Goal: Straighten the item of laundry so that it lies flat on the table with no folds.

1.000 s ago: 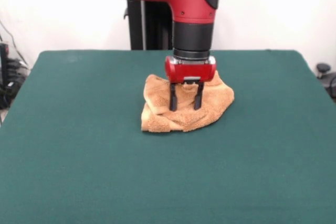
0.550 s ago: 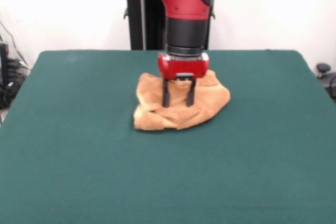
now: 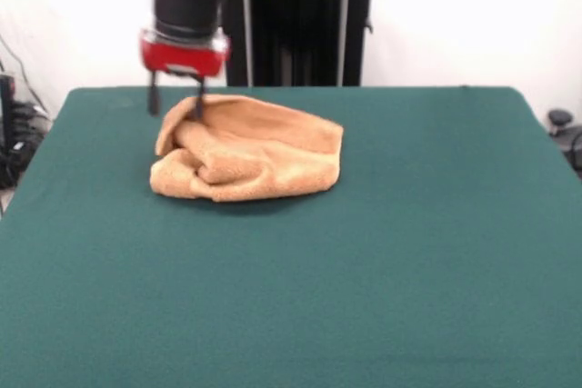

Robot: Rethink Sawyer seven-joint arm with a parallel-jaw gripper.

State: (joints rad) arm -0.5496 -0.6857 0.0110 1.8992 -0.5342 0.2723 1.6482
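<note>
The item of laundry (image 3: 259, 152), an orange-tan terry towel, lies on the dark green table (image 3: 409, 243) left of centre. Its right part is spread fairly smooth, while its left end is bunched into thick folds. My gripper (image 3: 175, 114) hangs at the towel's far left corner, raised a little above the table. It is open, with its two dark fingers apart. One finger (image 3: 197, 106) stands against the towel's upper left edge and the other is outside the cloth. Nothing is pinched between them.
A black pedestal column (image 3: 291, 24) rises behind the table's far edge. Cables and dark equipment (image 3: 14, 134) sit off the table's left side, and a small black object (image 3: 559, 120) off its right.
The arm has swept left and toward the far edge. The towel was dragged left with it and drawn out from a compact heap into a longer, flatter shape.
</note>
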